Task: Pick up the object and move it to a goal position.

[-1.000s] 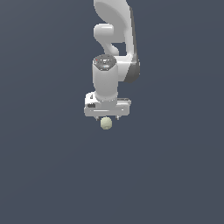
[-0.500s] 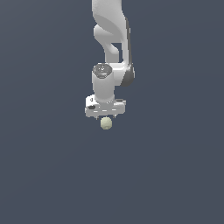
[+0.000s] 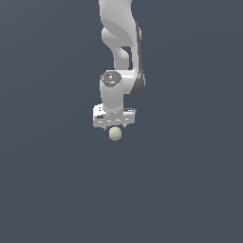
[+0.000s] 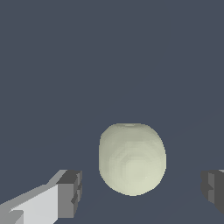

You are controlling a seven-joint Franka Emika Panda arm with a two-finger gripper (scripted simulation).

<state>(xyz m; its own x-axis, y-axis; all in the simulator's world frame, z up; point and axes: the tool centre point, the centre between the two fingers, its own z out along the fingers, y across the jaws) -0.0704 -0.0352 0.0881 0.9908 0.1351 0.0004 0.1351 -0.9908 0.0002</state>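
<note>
Overhead, tool [image 4: 140,192] (spread wide), unlabelled ball [image 4: 132,158]

- The arm [image 3: 121,52] hung down from the top of the exterior view, with the end effector [image 3: 114,127] at its lower end.
- The ball [image 3: 115,134] sat directly beneath the end effector.
- In the wrist view, the ball [image 4: 132,159] lay between the two fingertips [image 4: 70,193], apart from both.

Ball [image 3: 115,134] pale yellowish-green, matte, plain. Gripper [image 3: 114,127] white; fingertips [image 4: 70,193] dark grey. Arm [image 3: 121,45] white, grey joint sections. Background [image 3: 47,190] uniform slate blue-grey.
</note>
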